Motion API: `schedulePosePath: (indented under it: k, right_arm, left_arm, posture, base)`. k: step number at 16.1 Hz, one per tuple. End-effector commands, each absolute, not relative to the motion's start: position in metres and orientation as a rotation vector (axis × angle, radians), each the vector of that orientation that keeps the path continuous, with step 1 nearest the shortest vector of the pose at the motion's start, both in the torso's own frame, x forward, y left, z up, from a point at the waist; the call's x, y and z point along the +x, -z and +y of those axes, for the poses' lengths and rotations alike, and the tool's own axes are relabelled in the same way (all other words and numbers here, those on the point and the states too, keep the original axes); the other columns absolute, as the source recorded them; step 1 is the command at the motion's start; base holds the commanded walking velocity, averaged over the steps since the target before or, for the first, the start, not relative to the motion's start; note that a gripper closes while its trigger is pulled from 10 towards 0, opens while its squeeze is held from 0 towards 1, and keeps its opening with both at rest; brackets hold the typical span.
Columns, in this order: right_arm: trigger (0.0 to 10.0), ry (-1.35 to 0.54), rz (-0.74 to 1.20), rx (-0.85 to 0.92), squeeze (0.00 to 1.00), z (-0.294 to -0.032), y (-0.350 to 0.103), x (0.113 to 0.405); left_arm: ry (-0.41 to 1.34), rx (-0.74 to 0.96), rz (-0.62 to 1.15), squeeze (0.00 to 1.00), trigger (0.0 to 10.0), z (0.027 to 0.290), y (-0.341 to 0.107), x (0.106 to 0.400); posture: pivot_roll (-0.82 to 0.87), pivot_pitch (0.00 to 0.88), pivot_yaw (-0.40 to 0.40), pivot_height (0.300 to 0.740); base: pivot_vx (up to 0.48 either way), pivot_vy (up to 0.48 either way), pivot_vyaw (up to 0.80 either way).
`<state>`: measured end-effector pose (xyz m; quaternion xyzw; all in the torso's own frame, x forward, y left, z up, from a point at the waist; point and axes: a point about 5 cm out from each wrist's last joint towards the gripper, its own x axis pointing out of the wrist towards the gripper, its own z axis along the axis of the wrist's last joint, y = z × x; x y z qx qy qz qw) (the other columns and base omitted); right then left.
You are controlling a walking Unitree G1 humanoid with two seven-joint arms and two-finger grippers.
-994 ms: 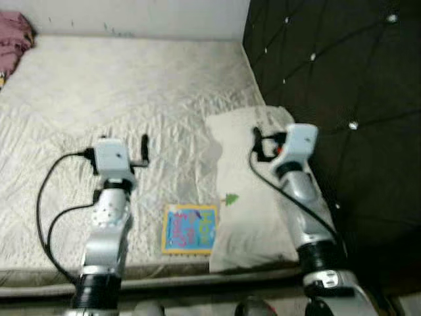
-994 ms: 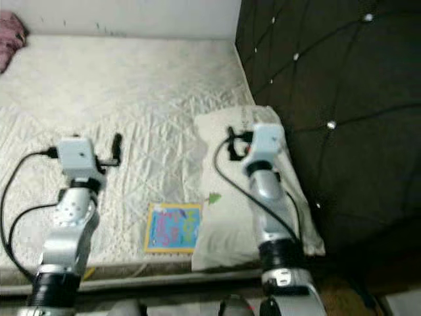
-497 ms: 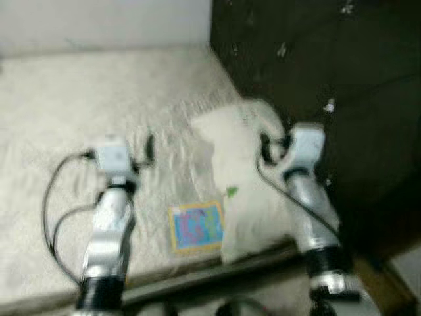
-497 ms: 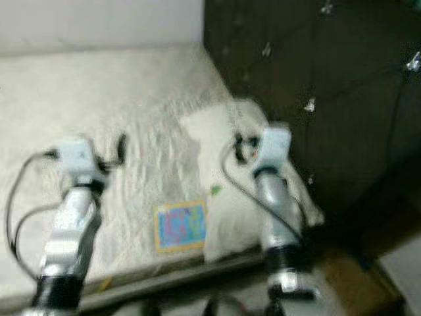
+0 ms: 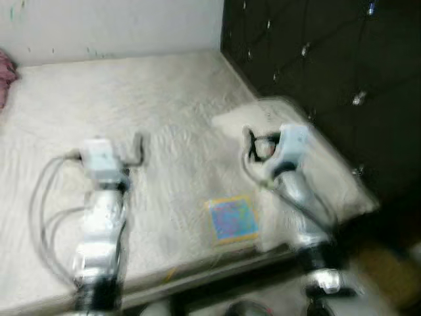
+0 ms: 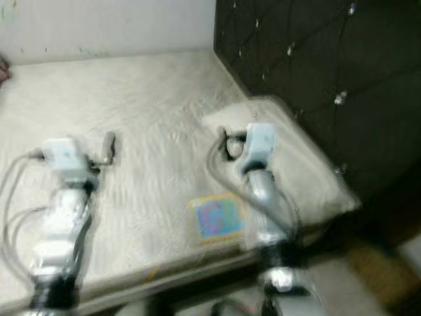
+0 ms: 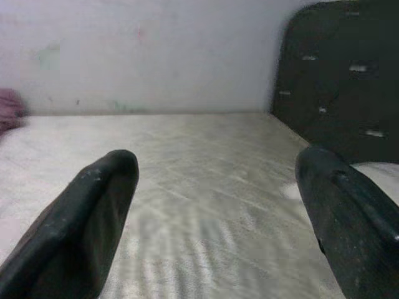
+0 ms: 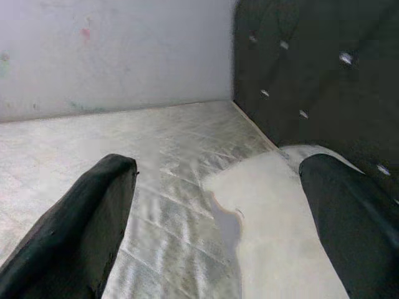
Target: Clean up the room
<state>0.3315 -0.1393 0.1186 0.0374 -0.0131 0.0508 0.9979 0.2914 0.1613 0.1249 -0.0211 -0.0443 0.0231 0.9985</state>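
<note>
Bed (image 5: 164, 125) with a quilted cream cover, both claws held out above it.

Left claw (image 7: 212, 212) hangs over the bare cover with its two black fingers (image 7: 81, 224) spread well apart and nothing between them. Right claw (image 8: 218, 218) is likewise spread and empty, hovering above the near end of a white pillow (image 5: 329, 171) that lies along the dark tufted headboard (image 5: 316, 59). Between the two arms, a small colourful book (image 5: 232, 219) with a yellow border lies flat near the bed's front edge, just beside the pillow. A pink cloth (image 5: 5, 82) sits at the far left edge by the pale wall (image 5: 112, 26). The head views are blurred.
</note>
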Motion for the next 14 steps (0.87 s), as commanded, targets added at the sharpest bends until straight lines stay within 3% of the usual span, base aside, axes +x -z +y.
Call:
schedulePosePath:
  k: [1, 5, 14]
  right_arm:
    - [10.0, -0.129, -0.069, 0.086, 0.00, -0.1324, -0.1287, 0.3337]
    - [10.0, -0.129, -0.066, 0.085, 0.00, -0.1323, -0.1282, 0.3341]
    - [10.0, -0.117, -0.053, 0.082, 0.00, -0.1336, -0.1266, 0.3357]
  left_arm:
    - [-0.058, -0.043, -0.095, 0.00, 10.0, 0.1680, -0.1289, 0.2924]
    - [-0.057, -0.045, -0.095, 0.00, 10.0, 0.1679, -0.1297, 0.2926]
    - [-0.051, -0.059, -0.081, 0.00, 10.0, 0.1670, -0.1285, 0.2928]
  posture:
    - [-0.04, 0.000, -0.022, 0.740]
    - [-0.04, 0.000, -0.022, 0.740]
    - [-0.04, 0.000, -0.026, 0.740]
  base:
    - [0.000, 0.472, 0.63]
    - [0.000, 0.472, 0.65]
    - [0.000, 0.470, 0.00]
